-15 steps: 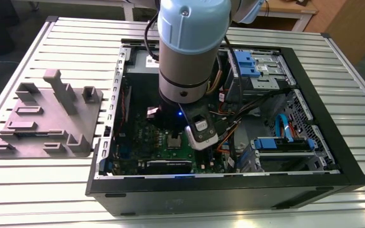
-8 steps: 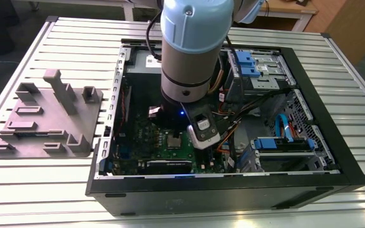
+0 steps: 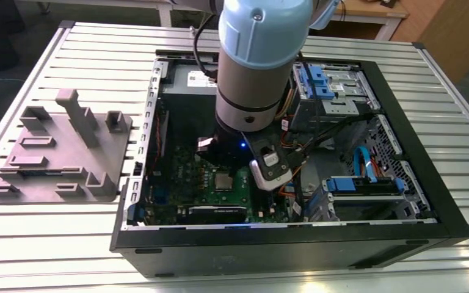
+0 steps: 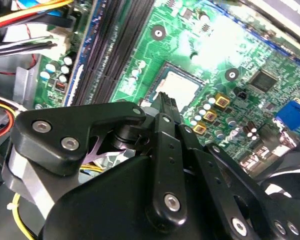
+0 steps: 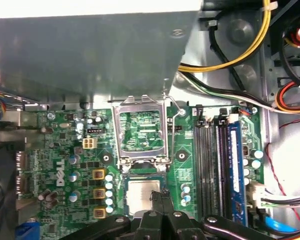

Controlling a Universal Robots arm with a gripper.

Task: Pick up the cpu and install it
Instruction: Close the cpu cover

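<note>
We see cpu (image 5: 139,195) seated in socket (image 5: 123,198); gripper (image 5: 161,196), fingers together, just above socket; shd press flat, gently.

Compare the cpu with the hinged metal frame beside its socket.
The cpu is a solid silvery-grey square; the hinged metal frame is open in its middle, with green board showing through. The cpu lies flat in the socket; the frame is swung open, off it. The gripper hangs at the cpu's edge, apart from the frame. Both are squarish metal parts on the motherboard.
</note>
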